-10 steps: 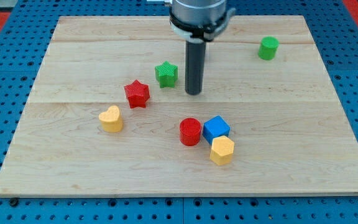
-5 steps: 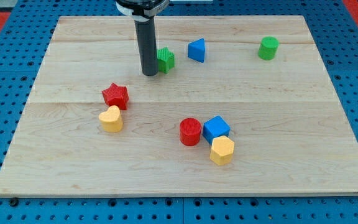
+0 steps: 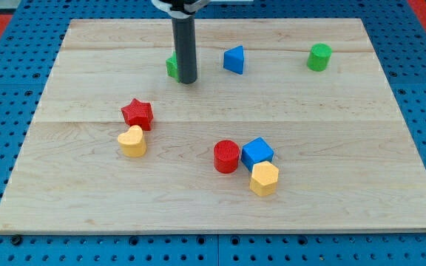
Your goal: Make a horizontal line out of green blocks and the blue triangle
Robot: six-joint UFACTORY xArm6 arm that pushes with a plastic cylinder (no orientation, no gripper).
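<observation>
My tip (image 3: 187, 80) rests on the board near the view's top, left of centre. A green star block (image 3: 171, 67) is mostly hidden behind the rod, with only its left part showing. The blue triangle (image 3: 234, 59) stands to the right of the rod, a short gap away. A green cylinder (image 3: 319, 57) stands far to the right, at about the same height in the view as the triangle.
A red star (image 3: 137, 114) and a yellow heart (image 3: 132, 141) sit at the left middle. A red cylinder (image 3: 226, 156), a blue cube (image 3: 257, 153) and a yellow hexagon (image 3: 264, 178) cluster at the lower centre. The wooden board (image 3: 346, 148) lies on a blue pegboard.
My tip moved left, then slightly right and up. The green star went up and left behind the rod. The red star shifted down-left toward the yellow heart.
</observation>
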